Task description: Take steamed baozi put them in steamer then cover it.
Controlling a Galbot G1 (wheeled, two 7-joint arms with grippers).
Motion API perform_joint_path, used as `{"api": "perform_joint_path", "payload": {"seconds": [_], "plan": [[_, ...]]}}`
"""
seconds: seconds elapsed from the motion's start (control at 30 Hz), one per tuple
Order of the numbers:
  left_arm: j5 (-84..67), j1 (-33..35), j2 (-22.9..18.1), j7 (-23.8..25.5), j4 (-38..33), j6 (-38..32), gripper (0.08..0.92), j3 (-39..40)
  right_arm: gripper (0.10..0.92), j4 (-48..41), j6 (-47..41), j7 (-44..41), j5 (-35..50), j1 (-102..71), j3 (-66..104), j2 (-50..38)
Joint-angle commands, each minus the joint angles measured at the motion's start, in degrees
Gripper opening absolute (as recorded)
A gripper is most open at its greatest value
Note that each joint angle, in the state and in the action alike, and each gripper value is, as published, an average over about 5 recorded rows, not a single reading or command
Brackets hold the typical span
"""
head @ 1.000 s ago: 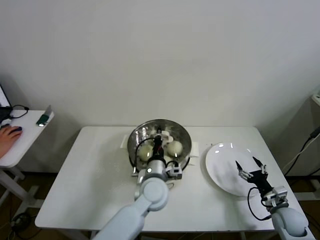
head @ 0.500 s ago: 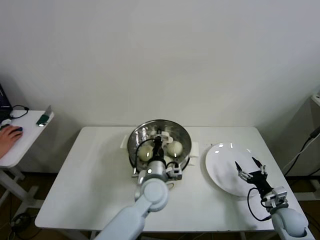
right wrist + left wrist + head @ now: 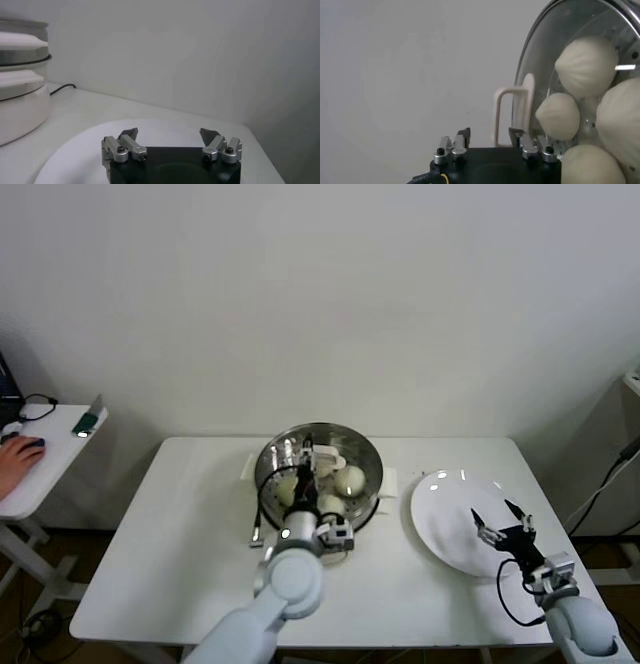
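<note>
left gripper (image 3: 490,137): jaws parted, astride cover (image 3: 540,90) handle, holding nothing | baozi (image 3: 586,58) in steamer (image 3: 275,459) | right gripper (image 3: 503,521): wide open, empty, over plate (image 3: 440,509)

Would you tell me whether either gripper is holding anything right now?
Nothing is held: the left gripper stands open around the lid's handle, and the right gripper is open.
</note>
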Motion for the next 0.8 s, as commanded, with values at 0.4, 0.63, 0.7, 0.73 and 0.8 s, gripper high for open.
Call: {"api": "perform_joint_path", "payload": {"seconds": [0.4, 0.63, 0.7, 0.73, 0.8], "plan": [[-15.72, 18.4, 9.74, -10.86, -22.33, -1.46, 0.819, -10.33, 0.823, 2.62, -6.45, -0.09, -0.51, 1.13, 0.11, -0.63], [-44.31, 24.44, 10.07, -28.18, -21.26, -18.59, 0.823, -27.9, 0.823, 3.84, -5.19, -0.58, -1.03, 0.63, -0.09, -0.51], [-51.4, 26.89, 9.28, -30.2, -20.55, -24.41, 0.823, -33.0, 0.823, 4.06, -4.87, -0.71, -0.98, 0.53, -0.16, -0.39], [-54.22, 27.86, 8.72, -30.86, -19.98, -26.79, 0.823, -34.87, 0.823, 4.07, -4.7, -0.8, -0.98, 0.52, -0.18, -0.34], [-59.21, 29.64, 7.4, -31.49, -18.44, -31.71, 0.823, -38.16, 0.823, 4.04, -4.34, -0.98, -0.97, 0.51, -0.2, -0.28]]}}
